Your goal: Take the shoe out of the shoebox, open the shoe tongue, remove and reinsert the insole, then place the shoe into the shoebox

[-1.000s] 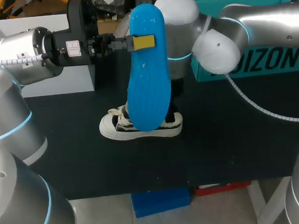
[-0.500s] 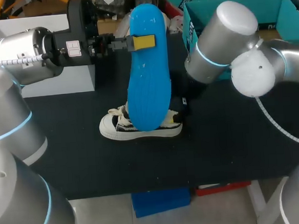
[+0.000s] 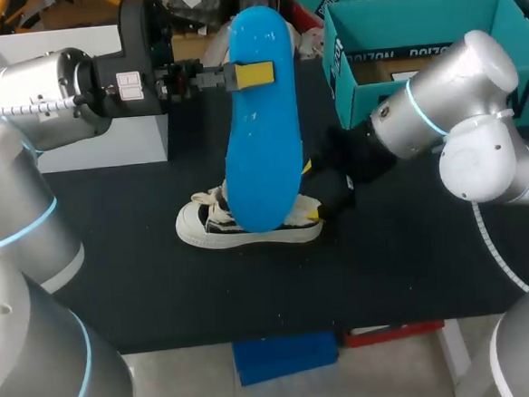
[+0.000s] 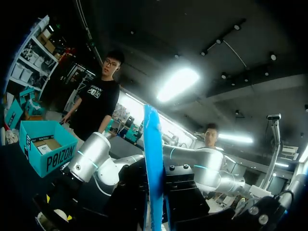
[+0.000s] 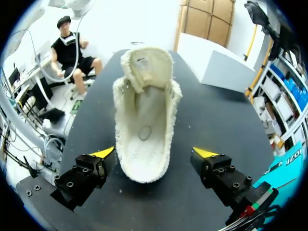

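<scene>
My left gripper (image 3: 252, 74) is shut on a blue insole (image 3: 261, 144) and holds it upright, high above the table. The left wrist view shows that insole (image 4: 154, 163) edge-on between the jaws. Below it a white and black sneaker (image 3: 248, 227) stands on the black table (image 3: 144, 289). My right gripper (image 3: 311, 192) is low at the sneaker's heel, open. In the right wrist view the sneaker (image 5: 144, 120), with its fleecy lining and raised tongue (image 5: 147, 65), has its heel between the spread fingers of the right gripper (image 5: 154, 154), untouched by them. The teal shoebox (image 3: 416, 24) stands open at the back right.
A white box (image 3: 106, 137) stands at the back left of the table, behind my left arm. The shoebox (image 4: 45, 149) also appears in the left wrist view, beyond my right arm (image 4: 94, 154). Bare tabletop lies in front of the sneaker.
My right arm has swung away from in front of the shoebox, toward the right, while its open gripper stayed low at the sneaker's heel. The left gripper and insole have not moved.
</scene>
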Action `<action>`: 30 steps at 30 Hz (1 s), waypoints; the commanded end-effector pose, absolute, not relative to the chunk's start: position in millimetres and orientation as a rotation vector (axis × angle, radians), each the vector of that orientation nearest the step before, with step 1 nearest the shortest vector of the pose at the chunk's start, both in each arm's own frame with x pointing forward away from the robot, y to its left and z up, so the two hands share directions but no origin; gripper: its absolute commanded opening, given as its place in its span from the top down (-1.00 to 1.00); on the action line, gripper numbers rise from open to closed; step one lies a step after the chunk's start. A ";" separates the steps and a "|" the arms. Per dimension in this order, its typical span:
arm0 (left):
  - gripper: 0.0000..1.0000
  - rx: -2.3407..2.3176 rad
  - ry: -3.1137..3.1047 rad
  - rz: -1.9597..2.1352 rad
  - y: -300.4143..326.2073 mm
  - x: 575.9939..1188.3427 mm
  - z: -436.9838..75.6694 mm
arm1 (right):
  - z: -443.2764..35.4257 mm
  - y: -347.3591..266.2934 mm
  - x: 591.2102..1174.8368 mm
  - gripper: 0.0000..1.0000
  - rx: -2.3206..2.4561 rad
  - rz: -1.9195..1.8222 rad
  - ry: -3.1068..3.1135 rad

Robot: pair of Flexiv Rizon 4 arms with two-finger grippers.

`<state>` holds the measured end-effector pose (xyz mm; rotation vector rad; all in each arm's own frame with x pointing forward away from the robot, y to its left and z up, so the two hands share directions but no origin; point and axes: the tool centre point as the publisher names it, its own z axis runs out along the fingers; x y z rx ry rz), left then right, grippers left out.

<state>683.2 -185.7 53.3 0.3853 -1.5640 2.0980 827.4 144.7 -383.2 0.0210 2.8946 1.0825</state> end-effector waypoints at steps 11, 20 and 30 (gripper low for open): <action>1.00 0.391 -1.568 2.097 -186.3 682.0 53.7 | -394.5 146.7 832.3 -1.00 0.036 1.344 2.825; 1.00 0.391 -1.568 2.097 -186.3 682.0 53.7 | -396.2 145.6 831.2 -1.00 0.054 1.340 2.833; 1.00 0.391 -1.568 2.097 -186.3 682.0 53.7 | -385.5 135.6 833.0 -1.00 0.074 1.104 2.920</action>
